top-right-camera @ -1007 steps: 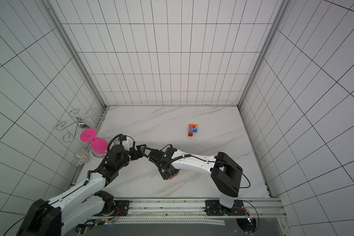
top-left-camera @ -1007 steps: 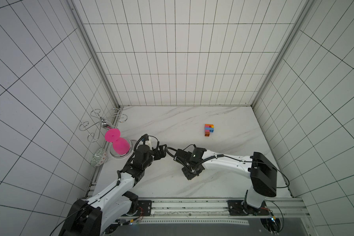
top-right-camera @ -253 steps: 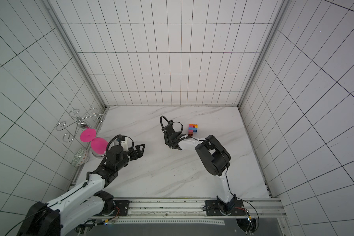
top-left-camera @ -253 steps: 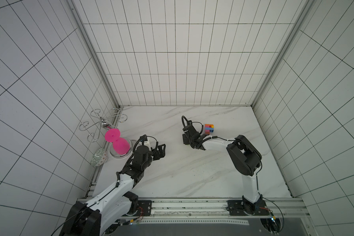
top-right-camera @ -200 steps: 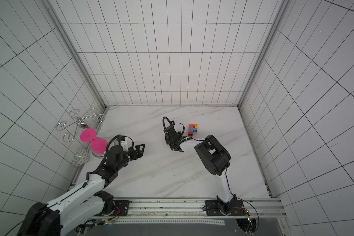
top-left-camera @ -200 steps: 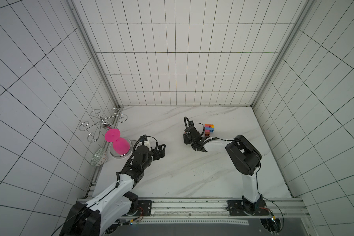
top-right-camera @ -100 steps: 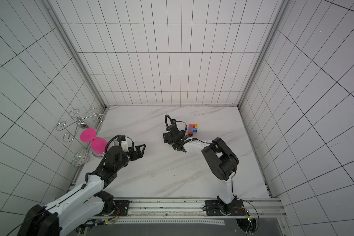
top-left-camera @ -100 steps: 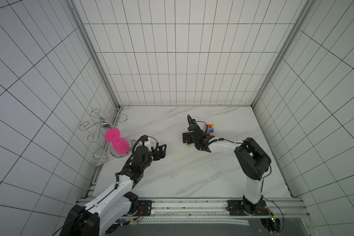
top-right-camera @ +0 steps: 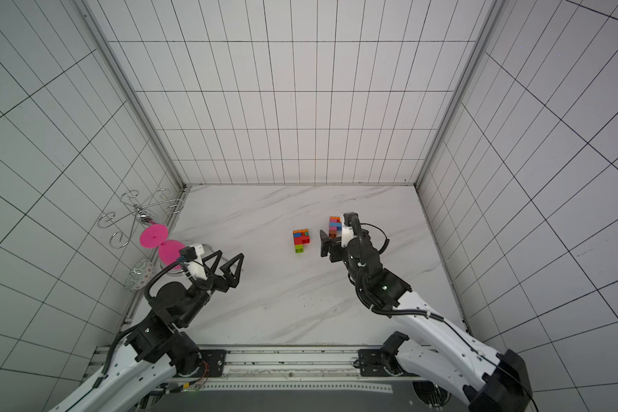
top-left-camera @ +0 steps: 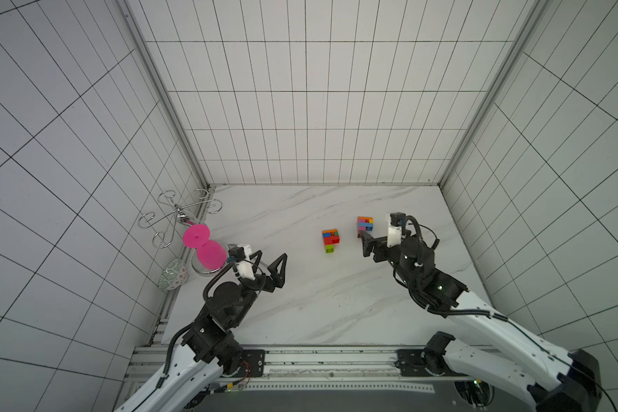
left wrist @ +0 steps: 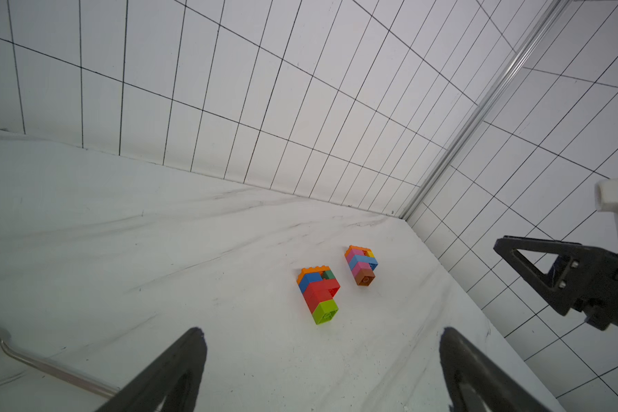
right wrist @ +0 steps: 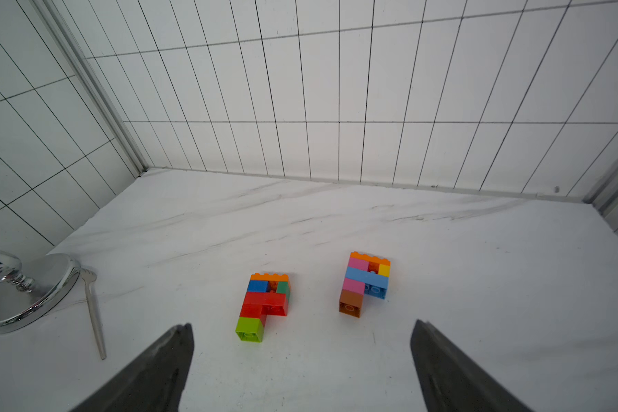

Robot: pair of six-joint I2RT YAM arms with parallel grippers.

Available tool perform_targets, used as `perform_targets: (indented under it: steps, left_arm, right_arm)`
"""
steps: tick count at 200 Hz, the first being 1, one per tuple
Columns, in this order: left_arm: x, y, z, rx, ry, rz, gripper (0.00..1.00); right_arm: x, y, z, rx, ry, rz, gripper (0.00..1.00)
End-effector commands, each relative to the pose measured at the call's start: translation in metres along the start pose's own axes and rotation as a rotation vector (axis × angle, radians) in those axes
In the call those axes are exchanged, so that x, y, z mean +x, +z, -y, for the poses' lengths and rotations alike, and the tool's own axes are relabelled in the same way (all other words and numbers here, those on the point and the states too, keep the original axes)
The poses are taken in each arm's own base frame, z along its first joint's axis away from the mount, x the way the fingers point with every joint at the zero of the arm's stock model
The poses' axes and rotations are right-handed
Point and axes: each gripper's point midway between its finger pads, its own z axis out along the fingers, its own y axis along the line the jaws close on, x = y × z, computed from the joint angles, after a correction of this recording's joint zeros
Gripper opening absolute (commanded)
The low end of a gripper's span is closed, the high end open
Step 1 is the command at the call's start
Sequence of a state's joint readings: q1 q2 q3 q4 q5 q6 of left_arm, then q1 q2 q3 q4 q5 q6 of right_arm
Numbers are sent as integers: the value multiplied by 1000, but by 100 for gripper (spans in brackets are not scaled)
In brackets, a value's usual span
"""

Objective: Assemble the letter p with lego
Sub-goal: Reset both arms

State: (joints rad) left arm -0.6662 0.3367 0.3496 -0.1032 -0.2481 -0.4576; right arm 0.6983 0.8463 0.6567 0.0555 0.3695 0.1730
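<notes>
Two finished-looking letters, red-green lego P & pink-blue lego P, lie flat side by side on the table, prob. so each reads from above; left end effector & right end effector hover w/ jaws apart, empty.

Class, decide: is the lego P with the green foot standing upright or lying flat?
Lying flat: the green-footed lego P rests on the table, its orange studs pointing sideways, not up.
</notes>
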Motion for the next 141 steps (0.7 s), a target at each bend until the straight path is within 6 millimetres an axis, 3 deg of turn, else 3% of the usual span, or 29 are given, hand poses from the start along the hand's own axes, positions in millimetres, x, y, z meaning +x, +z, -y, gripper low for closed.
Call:
perform_targets:
  steps: [1, 22, 53, 76, 110, 141]
  left_arm:
    - [1, -4, -31, -155, 97, 46, 98]
    - [-10, -3, -51, -278, 205, 110, 98]
    - [-19, 9, -91, -441, 350, 136, 98]
    - [-21, 17, -139, -556, 309, 135, 98]
    - [-2, 36, -193, -583, 284, 34, 97]
    - [11, 65, -204, -529, 304, 13, 98]
  right_arm:
    - [28, -20, 37, 117, -132, -1, 98]
    - [39, -30, 68, 210, -118, 14, 98]
    - [60, -26, 116, 357, -78, 9, 99]
    - [73, -21, 152, 441, -2, 22, 99]
    - [98, -13, 206, 577, 111, 1, 99]
    - [125, 4, 221, 596, 134, -19, 99]
